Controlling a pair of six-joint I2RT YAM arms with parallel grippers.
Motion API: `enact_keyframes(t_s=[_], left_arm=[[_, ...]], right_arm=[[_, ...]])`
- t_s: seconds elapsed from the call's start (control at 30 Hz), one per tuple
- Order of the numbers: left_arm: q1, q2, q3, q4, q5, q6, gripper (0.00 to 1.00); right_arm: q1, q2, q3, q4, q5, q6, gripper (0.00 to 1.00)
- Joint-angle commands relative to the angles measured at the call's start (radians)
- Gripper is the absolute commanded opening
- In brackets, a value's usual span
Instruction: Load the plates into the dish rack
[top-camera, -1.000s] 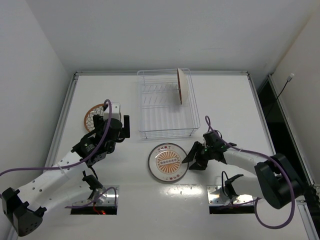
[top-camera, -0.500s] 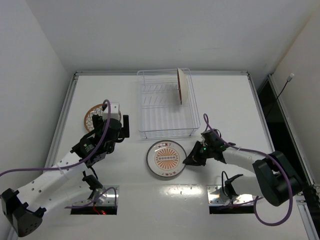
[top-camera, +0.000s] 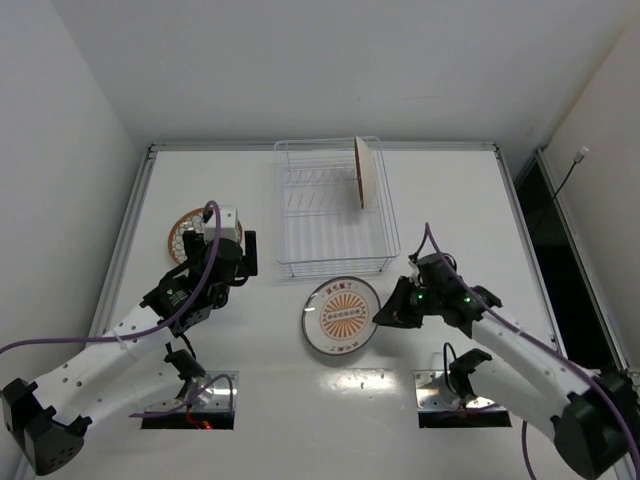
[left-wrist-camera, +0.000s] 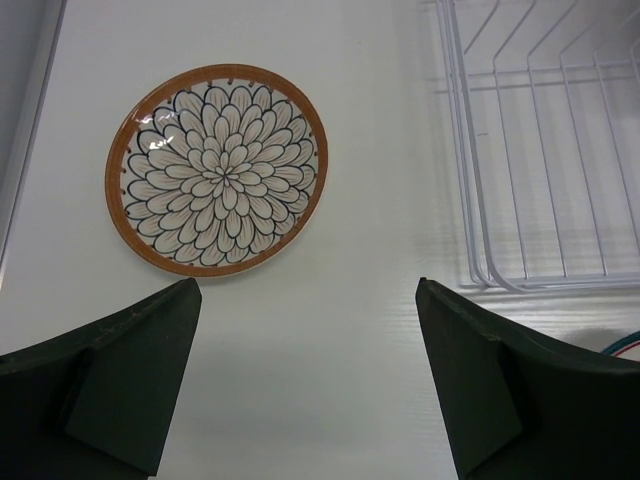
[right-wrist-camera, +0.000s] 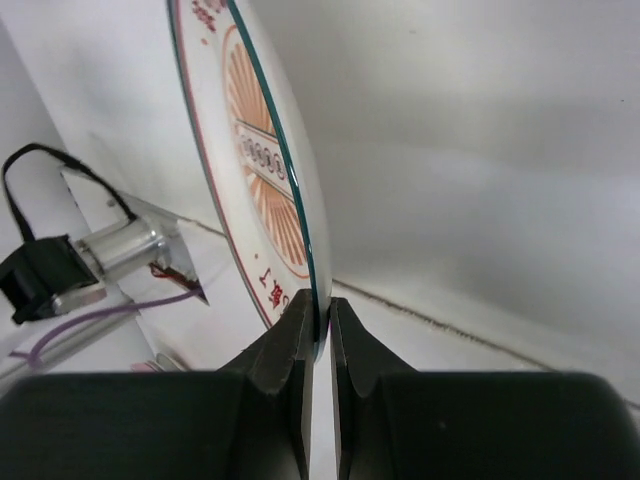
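The white table (top-camera: 460, 200) carries a wire dish rack (top-camera: 335, 266) at its far middle and, left of it, one petal-patterned plate (left-wrist-camera: 217, 170) lying flat.

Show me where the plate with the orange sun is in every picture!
Top external: medallion plate at centre, just in front of the dish rack, right gripper pinching its right rim.
Left wrist: probably only the curved sliver in the bottom right corner, beside the dish rack.
Right wrist: edge-on, upper left to centre, rim between the fingers.
Shared landmark: the dish rack, in top and left wrist views only.
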Motion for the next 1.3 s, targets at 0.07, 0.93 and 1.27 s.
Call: enact_keyframes(t_s=[0.07,0.93,1.27], left_arm=[[0.013,-0.016,-0.002,0.030,-0.017,-0.007,0.87],[0.013,-0.007,-0.002,0.030,-0.007,-0.007,0.87],[0.013,0.012,-0.002,0.040,0.012,0.002,0.87]], right_arm=[[0.035,-0.170,0.226,-0.257,0.090,-0.053,0.00],[0.131,0.498,1.232,-0.346,1.065,-0.482,0.00],[0.233,0.852,1.544,-0.285,1.322,-0.559,0.00]])
